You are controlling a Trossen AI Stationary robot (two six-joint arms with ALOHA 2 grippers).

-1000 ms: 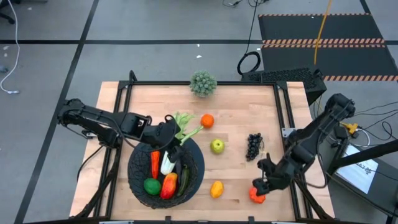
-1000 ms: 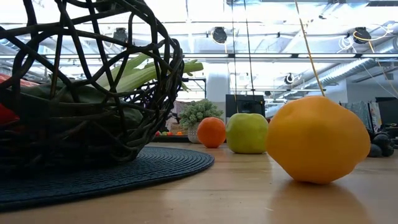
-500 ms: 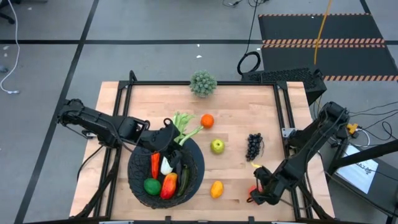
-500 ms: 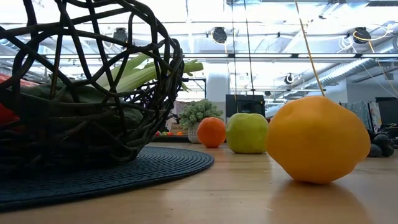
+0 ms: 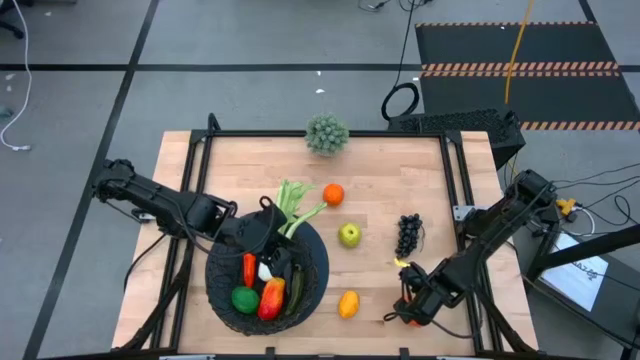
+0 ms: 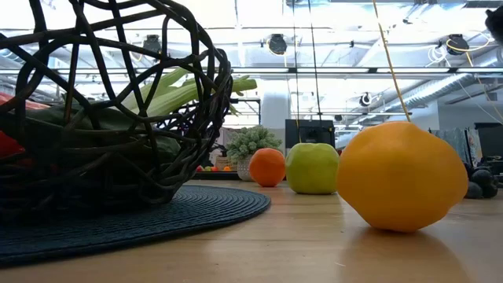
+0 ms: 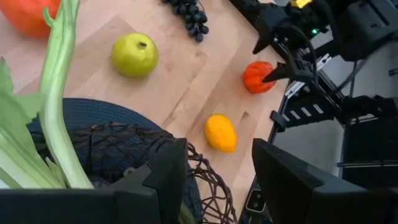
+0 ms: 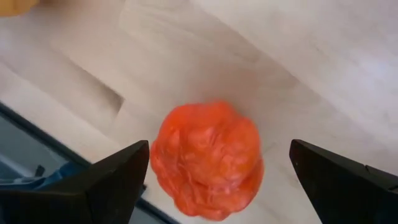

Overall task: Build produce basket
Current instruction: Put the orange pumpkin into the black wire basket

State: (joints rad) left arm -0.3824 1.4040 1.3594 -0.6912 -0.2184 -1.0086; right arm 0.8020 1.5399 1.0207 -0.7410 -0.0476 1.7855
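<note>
Lowered since before, right tool (image 8: 211,163) hangs with fingers spread wide over crinkled red tomato (image 8: 208,158).

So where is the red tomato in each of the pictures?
High view: the tomato lies near the table's front right corner, mostly hidden under the right gripper.
Low view: not in it.
Left wrist view: the tomato is beside the other arm's open fingers.
Right wrist view: the tomato sits between the open fingers, untouched.
Shared landmark: the yellow lemon, close by on the wood.
</note>
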